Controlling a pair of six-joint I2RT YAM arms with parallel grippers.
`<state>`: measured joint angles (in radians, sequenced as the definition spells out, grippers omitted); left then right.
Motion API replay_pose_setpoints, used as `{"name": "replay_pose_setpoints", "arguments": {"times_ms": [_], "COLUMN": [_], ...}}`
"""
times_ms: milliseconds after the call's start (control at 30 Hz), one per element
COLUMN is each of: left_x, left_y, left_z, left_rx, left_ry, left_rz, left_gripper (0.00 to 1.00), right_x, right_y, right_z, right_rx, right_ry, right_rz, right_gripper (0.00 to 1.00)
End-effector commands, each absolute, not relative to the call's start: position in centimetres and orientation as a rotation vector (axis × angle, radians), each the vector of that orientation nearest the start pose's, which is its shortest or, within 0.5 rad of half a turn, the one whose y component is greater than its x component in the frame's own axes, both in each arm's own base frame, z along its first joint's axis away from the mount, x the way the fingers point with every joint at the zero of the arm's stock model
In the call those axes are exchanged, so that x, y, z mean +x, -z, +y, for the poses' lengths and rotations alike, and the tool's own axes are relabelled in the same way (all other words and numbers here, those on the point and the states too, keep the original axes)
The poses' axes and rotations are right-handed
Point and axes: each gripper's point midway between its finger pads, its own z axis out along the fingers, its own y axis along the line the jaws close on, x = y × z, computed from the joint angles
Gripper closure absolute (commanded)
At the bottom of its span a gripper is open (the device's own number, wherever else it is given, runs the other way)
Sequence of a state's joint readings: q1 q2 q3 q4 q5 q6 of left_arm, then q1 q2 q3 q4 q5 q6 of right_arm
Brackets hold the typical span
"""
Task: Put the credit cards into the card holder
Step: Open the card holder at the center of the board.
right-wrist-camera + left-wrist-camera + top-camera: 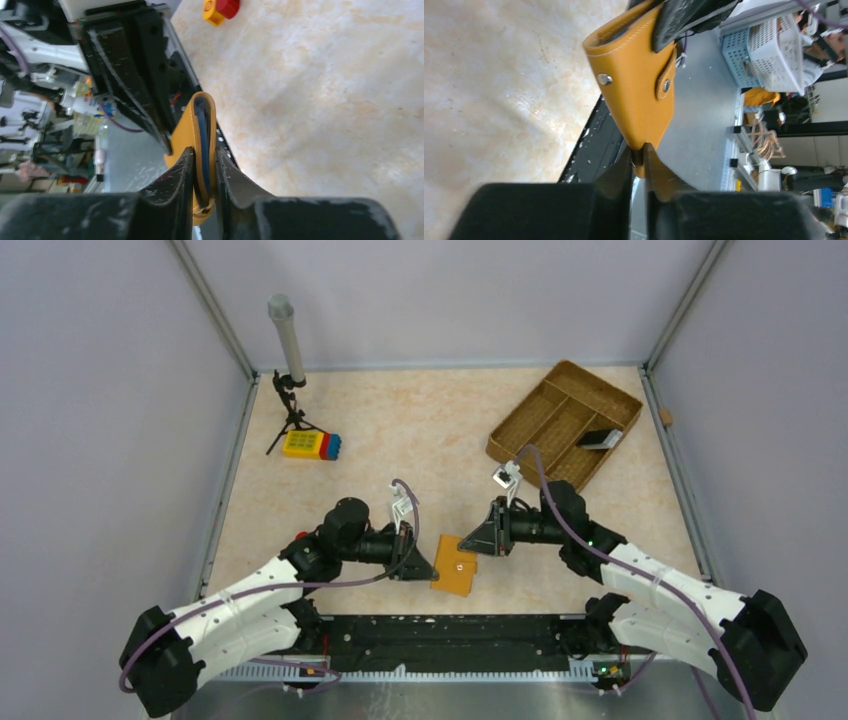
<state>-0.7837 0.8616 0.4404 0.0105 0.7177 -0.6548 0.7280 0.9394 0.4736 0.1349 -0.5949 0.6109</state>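
The orange-tan card holder (pixel 455 565) hangs between both grippers well above the table's near edge. My left gripper (pixel 425 568) is shut on its lower corner (pixel 639 150), and the snap stud (pixel 604 79) faces the left wrist camera. My right gripper (pixel 472 540) has its jaws pressed on both faces of the card holder (pixel 186 132). The edge of a blue credit card (pixel 202 135) shows inside the fold, between the right fingers (pixel 204 155). A dark flat card (pixel 600 439) lies in the woven tray.
The brown woven compartment tray (pixel 525 405) sits at the back right. A yellow-red-blue toy block (pixel 312 445) lies at the back left, beside a small tripod holding a grey tube (pixel 288 360). The black base rail (pixel 450 640) runs along the near edge.
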Motion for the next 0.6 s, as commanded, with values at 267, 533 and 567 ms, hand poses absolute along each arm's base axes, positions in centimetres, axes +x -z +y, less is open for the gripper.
{"name": "replay_pose_setpoints", "arguments": {"times_ms": [267, 533, 567], "left_x": [10.3, 9.4, 9.3], "left_y": [-21.5, -22.9, -22.9], "left_z": [-29.7, -30.4, -30.4], "left_rx": [0.63, 0.669, 0.673], "left_ry": [1.693, 1.818, 1.822], "left_rz": [1.92, 1.852, 1.854], "left_gripper": [0.04, 0.48, 0.56], "right_x": [12.6, 12.1, 12.1], "right_y": [-24.2, -25.5, -25.4], "right_z": [29.5, 29.3, 29.3], "right_rx": [-0.667, -0.688, -0.686], "right_ry": [-1.635, -1.656, -1.653], "right_rz": [1.769, 1.71, 1.712], "right_gripper": [1.0, 1.0, 1.0]}}
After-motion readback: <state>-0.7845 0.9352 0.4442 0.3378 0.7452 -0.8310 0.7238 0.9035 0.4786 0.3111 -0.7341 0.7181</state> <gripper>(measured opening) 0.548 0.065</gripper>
